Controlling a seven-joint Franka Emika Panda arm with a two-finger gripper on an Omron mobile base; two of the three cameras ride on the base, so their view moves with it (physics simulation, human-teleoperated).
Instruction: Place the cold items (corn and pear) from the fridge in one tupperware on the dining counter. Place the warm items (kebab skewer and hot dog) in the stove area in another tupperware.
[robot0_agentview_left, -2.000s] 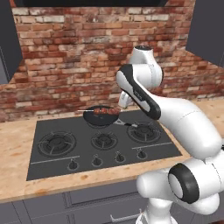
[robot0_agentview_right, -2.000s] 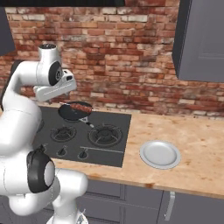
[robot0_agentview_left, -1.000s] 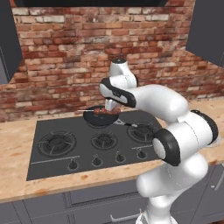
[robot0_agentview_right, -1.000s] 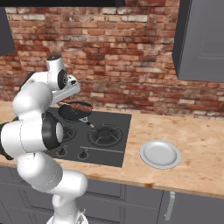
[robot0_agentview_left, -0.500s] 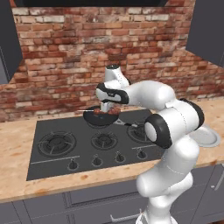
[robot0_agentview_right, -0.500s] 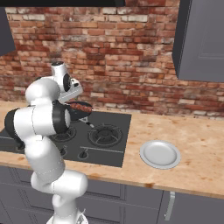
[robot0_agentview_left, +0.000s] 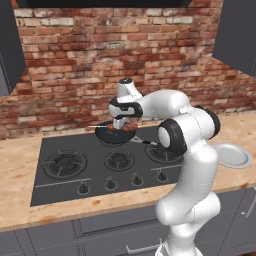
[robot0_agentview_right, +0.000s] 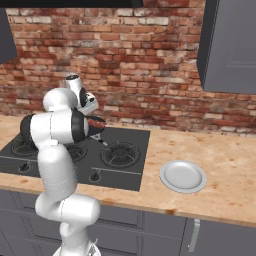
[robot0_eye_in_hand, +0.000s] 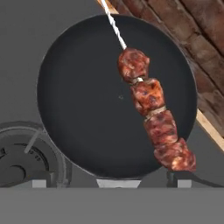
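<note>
1. Hovering over the round black frying pan (robot0_eye_in_hand: 116, 94), the white arm's two-finger gripper (robot0_agentview_left: 120, 125) hangs released, jaws spread wide, holding nothing and touching nothing.
2. Directly below it lies the kebab skewer of four red-brown meat chunks on a thin pale stick (robot0_eye_in_hand: 153, 124), resting across the pan's rim toward the side nearest the red brick wall (robot0_eye_in_hand: 192, 26); its bare stick end reaches past the pan's rim.
3. From the base cameras the fingertips are hard to make out: the white wrist covers them in the left view, and the arm's elbow blocks most of the pan in the right view, where only a sliver of meat (robot0_agentview_right: 95, 123) shows.
4. The pan sits on a rear burner of the dark grey gas hob (robot0_agentview_left: 65, 175), close to the brick wall, so little room is left behind it.
5. The front burners and the knob row lie uncovered.
6. A round grey plate (robot0_agentview_right: 183, 176) sits on the light wood countertop (robot0_agentview_right: 225, 170) to the hob's right, well apart from the pan.
</note>
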